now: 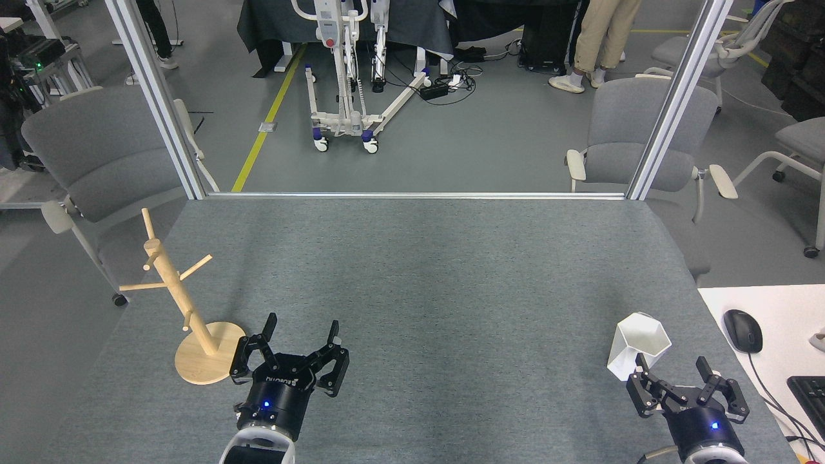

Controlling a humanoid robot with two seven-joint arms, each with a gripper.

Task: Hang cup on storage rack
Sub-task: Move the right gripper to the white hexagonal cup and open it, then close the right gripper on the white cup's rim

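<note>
The white faceted cup [637,345] stands upright near the table's front right corner, its hexagonal mouth facing up; its handle is hidden. Just in front of it and slightly right, my right gripper [670,363] is open, its left fingertip close to the cup's near wall, nothing between its fingers. The wooden storage rack [182,303] stands at the front left on its round disc base, post leaning away with bare pegs. My left gripper [301,326] is open and holds nothing, just right of the rack's base.
The grey felt table [419,277] ends at a metal frame rail at the back. A white desk with a black mouse [742,330] and a keyboard [809,393] adjoins the right side. Grey chairs stand beyond both back corners; a person's legs show far back.
</note>
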